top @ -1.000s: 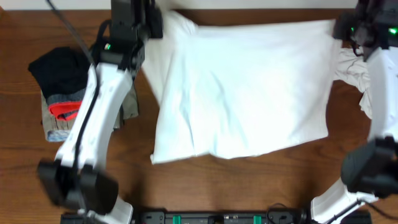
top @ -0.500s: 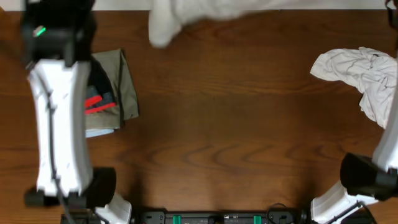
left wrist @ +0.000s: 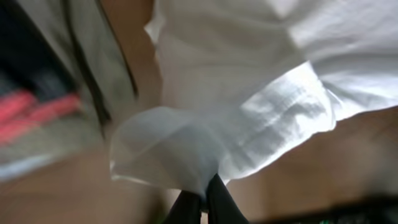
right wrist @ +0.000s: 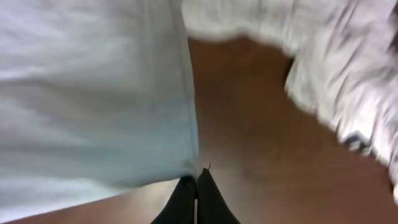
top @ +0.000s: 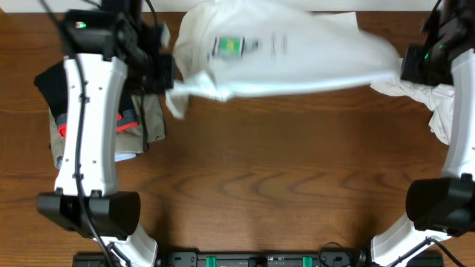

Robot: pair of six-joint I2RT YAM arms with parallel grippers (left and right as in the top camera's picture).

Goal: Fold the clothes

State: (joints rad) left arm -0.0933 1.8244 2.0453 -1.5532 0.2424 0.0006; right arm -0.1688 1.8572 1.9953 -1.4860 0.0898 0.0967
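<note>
The left fingers [left wrist: 211, 194] and right fingers [right wrist: 204, 190] each clench a T-shirt [top: 297, 55] corner, stretching it between them, probably to lay it flat.

Counting now: two white garments, one T-shirt [top: 297, 52] with a green chest print at twelve o'clock and one crumpled white garment [top: 438, 104] at three. At nine o'clock, three pieces I can make out: one black piece [top: 50, 85], one grey-and-red piece [top: 128, 122], one khaki piece [top: 152, 119]. Two robot arms, left arm [top: 85, 133] and right arm [top: 460, 148]. One wooden table [top: 282, 185].
</note>
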